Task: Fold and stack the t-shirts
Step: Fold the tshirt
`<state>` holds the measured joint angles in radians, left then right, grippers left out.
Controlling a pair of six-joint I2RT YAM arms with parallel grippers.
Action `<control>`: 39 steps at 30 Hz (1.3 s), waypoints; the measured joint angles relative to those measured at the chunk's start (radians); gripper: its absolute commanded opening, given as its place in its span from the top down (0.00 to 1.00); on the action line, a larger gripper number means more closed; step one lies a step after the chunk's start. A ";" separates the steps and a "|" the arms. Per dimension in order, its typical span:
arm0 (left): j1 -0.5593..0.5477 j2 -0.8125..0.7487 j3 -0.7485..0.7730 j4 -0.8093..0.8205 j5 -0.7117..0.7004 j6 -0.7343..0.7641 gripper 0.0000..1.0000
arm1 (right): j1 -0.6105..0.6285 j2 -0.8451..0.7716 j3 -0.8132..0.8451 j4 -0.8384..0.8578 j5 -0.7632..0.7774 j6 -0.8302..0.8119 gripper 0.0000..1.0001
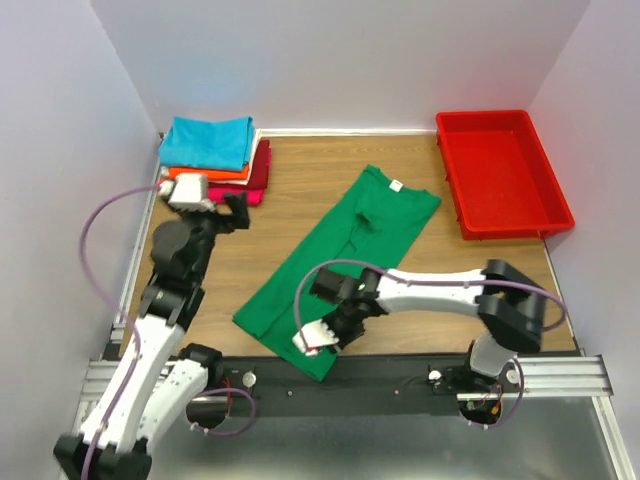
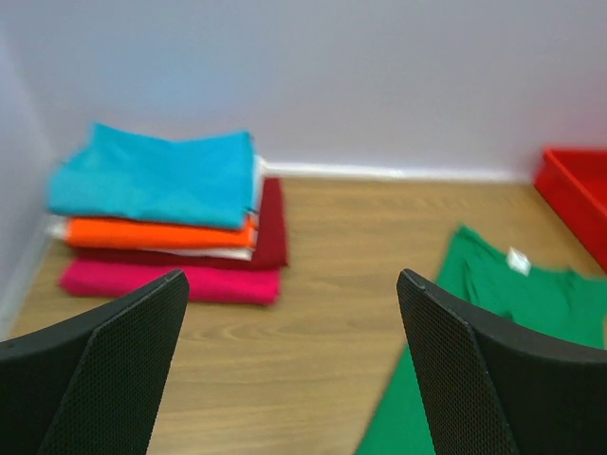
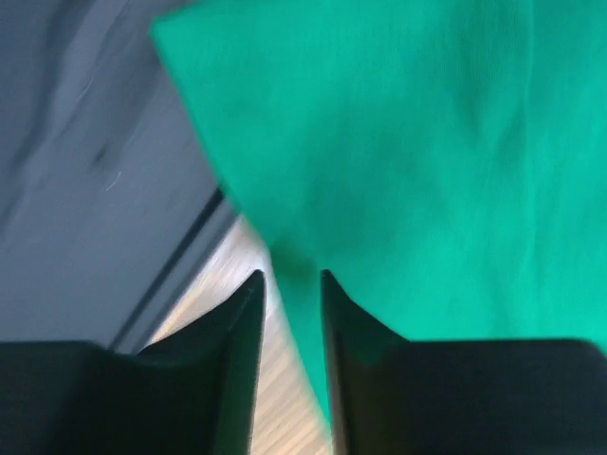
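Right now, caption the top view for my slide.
Right gripper at the near hem of the green t-shirt; left gripper open beside the folded stack.

**Count of items by kind.**

**Tees:** five told apart by colour.
- One green tee (image 1: 345, 260) is partly folded, its edge running in between the right fingers (image 3: 237, 370).
- Four are folded in one stack (image 2: 171, 227), ahead and to the left of the left fingers (image 2: 123, 370). From the top down they are the turquoise tee (image 2: 152, 180), orange tee (image 2: 152, 232), dark red tee (image 2: 273, 227) and magenta tee (image 2: 171, 282).
- Thin white layers show within the stack. Whether they are further tees cannot be told.

**Trays:** one, the red tray (image 1: 505, 175), ahead and far to the right of the left fingers.

**Arms:** two, the left arm (image 1: 150, 350) and the right arm (image 1: 430, 292).

**Grippers:** two, the left gripper (image 2: 292, 280) and the right gripper (image 3: 292, 277). Each has two fingers, four in all.

**Tables:** one, the table (image 1: 300, 190).
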<state>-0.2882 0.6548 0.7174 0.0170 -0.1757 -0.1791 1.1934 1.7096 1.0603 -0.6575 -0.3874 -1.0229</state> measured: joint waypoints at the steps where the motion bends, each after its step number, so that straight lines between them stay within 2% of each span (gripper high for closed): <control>1: 0.000 0.055 0.005 0.007 0.051 -0.010 0.03 | -0.021 -0.040 -0.023 -0.023 -0.004 0.002 0.48; 5: 0.000 0.319 0.071 0.034 0.259 -0.054 0.08 | -0.223 -0.220 -0.047 -0.082 -0.010 0.008 0.45; 8: -0.002 0.516 0.146 0.050 0.387 -0.082 0.18 | -0.402 -0.362 -0.048 -0.090 -0.018 0.031 0.48; 9: -0.002 0.565 0.173 0.052 0.423 -0.092 0.20 | -0.447 -0.400 -0.048 -0.087 -0.025 0.052 0.55; 10: -0.006 0.649 0.229 0.058 0.466 -0.104 0.21 | -0.496 -0.425 -0.049 -0.079 -0.029 0.075 0.80; 12: -0.012 0.769 0.310 0.077 0.518 -0.115 0.25 | -0.632 -0.466 -0.051 -0.035 -0.040 0.171 0.95; 13: -0.017 0.844 0.362 0.084 0.538 -0.122 0.26 | -0.713 -0.466 -0.058 0.021 -0.036 0.240 0.99; 17: -0.037 1.016 0.455 0.085 0.571 -0.137 0.30 | -0.874 -0.362 -0.058 0.162 -0.002 0.409 0.99; 21: -0.050 1.079 0.481 0.055 0.571 -0.136 0.30 | -0.887 -0.181 -0.012 0.261 0.037 0.546 0.99; 24: -0.055 1.079 0.480 0.044 0.569 -0.132 0.30 | -0.878 -0.024 0.114 0.311 0.069 0.635 0.99; 30: -0.059 1.068 0.459 0.040 0.562 -0.114 0.30 | -0.837 0.167 0.258 0.381 0.132 0.707 0.99; 39: -0.059 1.064 0.452 0.026 0.545 -0.098 0.30 | -0.726 0.277 0.291 0.376 0.187 0.705 0.99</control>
<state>-0.3473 1.7184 1.1698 0.0425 0.3695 -0.2768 0.4671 1.9865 1.3518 -0.2817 -0.2005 -0.3176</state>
